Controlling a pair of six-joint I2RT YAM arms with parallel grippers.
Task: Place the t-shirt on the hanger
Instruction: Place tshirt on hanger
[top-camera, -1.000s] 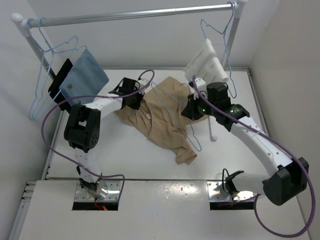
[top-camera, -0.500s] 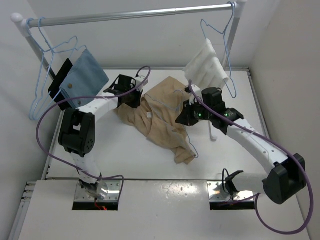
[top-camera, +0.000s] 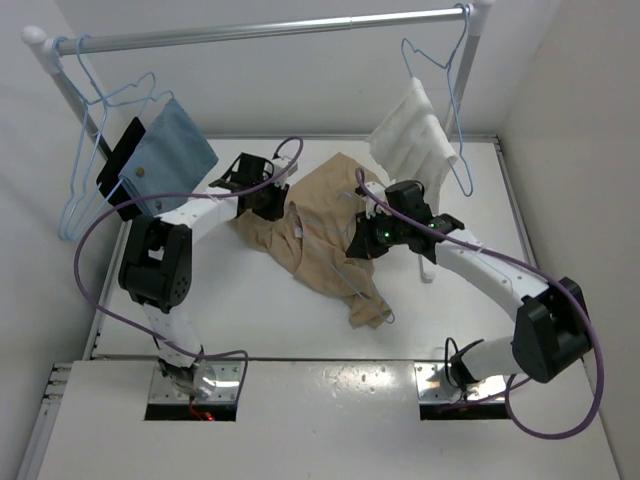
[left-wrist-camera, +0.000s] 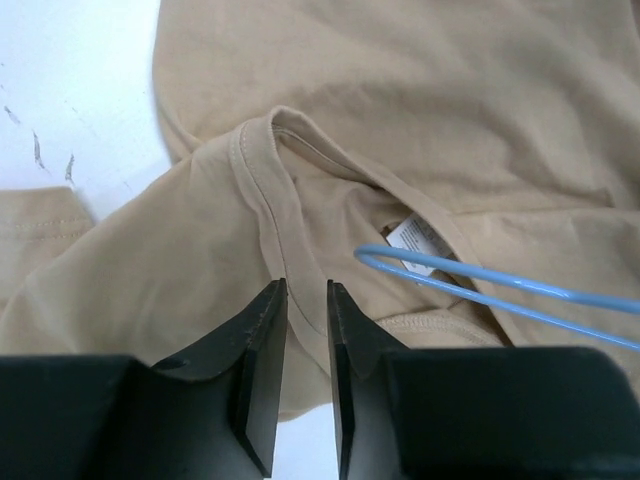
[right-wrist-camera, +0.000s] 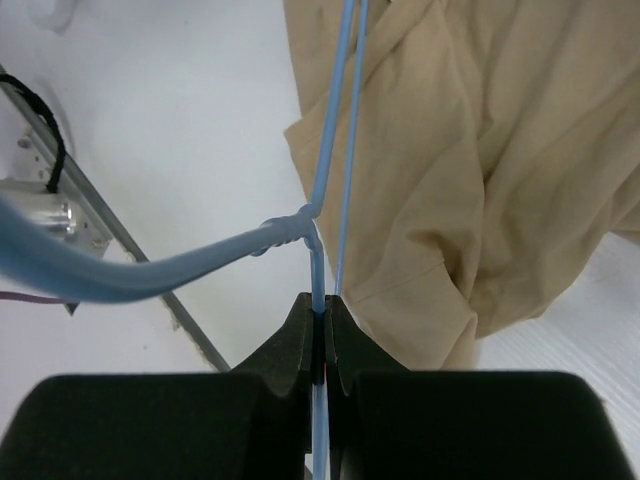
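Note:
The tan t-shirt (top-camera: 322, 238) lies crumpled on the white table (top-camera: 240, 310). My left gripper (top-camera: 272, 200) sits at its collar. In the left wrist view the gripper (left-wrist-camera: 306, 290) is slightly open at the collar band of the t-shirt (left-wrist-camera: 400, 120). My right gripper (top-camera: 362, 240) is over the shirt's right side. In the right wrist view it (right-wrist-camera: 322, 302) is shut on the wire of the light-blue hanger (right-wrist-camera: 300, 225), just below the twist. One rounded end of the hanger (left-wrist-camera: 470, 278) reaches into the neck opening by the label. The hanger's lower wire (top-camera: 378, 298) shows past the shirt's hem.
A metal rail (top-camera: 270, 30) spans the back. Spare blue hangers (top-camera: 85, 170), a blue cloth (top-camera: 172, 150) and a black cloth (top-camera: 120, 160) hang at the left. A white towel (top-camera: 415, 130) hangs on a hanger at the right. Walls close in on both sides.
My right gripper has moved left over the shirt, carrying the hanger toward the collar. My left gripper has stayed at the collar.

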